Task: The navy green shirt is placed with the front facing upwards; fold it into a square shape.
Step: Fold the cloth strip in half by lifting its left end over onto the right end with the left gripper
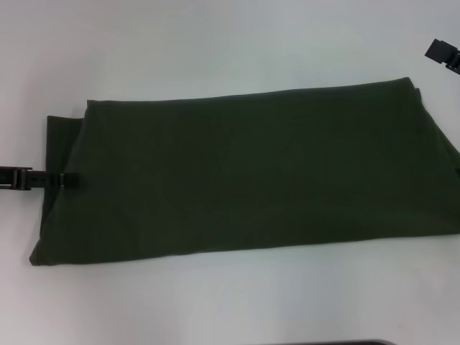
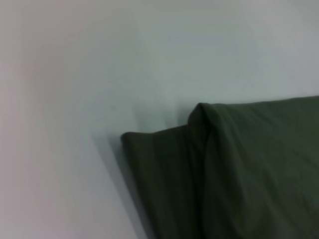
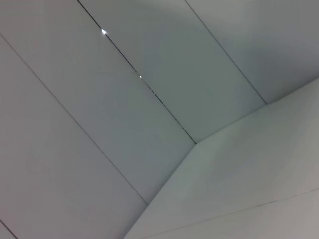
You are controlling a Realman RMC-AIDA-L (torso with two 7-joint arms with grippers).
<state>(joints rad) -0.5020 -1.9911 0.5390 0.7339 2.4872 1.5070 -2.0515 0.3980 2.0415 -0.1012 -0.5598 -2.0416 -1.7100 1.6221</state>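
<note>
While navy green shirt [image 1: 244,172] lies folded, long axis left-right, left end effector [image 1: 66,180] at left edge; grip state unclear.

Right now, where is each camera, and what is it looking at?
Head view: from the robot's head, looking down at the shirt on the white table. The left gripper reaches the shirt's left end; the right gripper hangs at the far right.
Left wrist view: from the left arm, close on the shirt's folded end. No fingers show.
Right wrist view: from the right arm, facing bare white panels. No body shows.
Head and left wrist views share the shirt.
</note>
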